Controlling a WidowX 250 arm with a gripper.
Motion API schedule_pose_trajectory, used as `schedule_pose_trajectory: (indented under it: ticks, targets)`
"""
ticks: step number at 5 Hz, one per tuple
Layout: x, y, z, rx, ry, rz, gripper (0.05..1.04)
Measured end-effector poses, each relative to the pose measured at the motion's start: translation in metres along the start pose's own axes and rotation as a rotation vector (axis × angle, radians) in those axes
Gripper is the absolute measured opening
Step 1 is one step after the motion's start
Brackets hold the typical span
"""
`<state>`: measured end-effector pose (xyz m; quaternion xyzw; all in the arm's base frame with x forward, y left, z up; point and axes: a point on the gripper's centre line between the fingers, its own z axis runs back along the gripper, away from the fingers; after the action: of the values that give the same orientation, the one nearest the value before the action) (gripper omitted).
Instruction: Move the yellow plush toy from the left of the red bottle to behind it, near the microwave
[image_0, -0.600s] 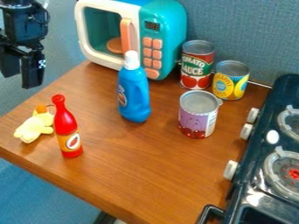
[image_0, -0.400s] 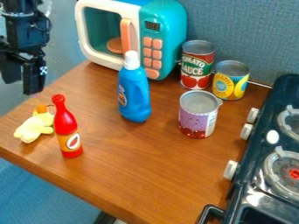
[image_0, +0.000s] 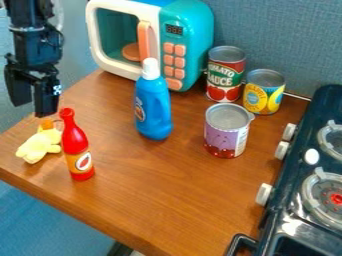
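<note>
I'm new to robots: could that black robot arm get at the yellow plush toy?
Probably yes: its black two-finger gripper hangs open near the toy, with nothing visible between them, though the red plastic bottle may crowd one side.

You can't see the top of the black arm (image_0: 35, 42), because the view's top edge cuts it off, and the toy microwave (image_0: 194, 17) loses a bit of its top there too. The right and bottom edges cut off parts of the stove (image_0: 288, 200) for you, and the blue bottle (image_0: 153, 107) hides a bit of the microwave's front. The yellow toy's (image_0: 39, 145) orange end (image_0: 47, 124) is too blurry for you to tell what it is.
</note>
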<state>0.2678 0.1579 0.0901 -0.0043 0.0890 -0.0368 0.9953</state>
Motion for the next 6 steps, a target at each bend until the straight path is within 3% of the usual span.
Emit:
schedule_pose_trajectory:
  ticks: [1,2,4,6]
  targets:
    - [0.006,0.002,-0.013,0.009,-0.011,0.021,1.004]
    - [0.018,0.001,-0.026,0.066,-0.009,0.034,1.004]
    - [0.019,-0.001,-0.041,0.032,0.057,-0.007,1.004]
    - [0.018,0.022,-0.056,0.022,0.115,0.058,1.004]
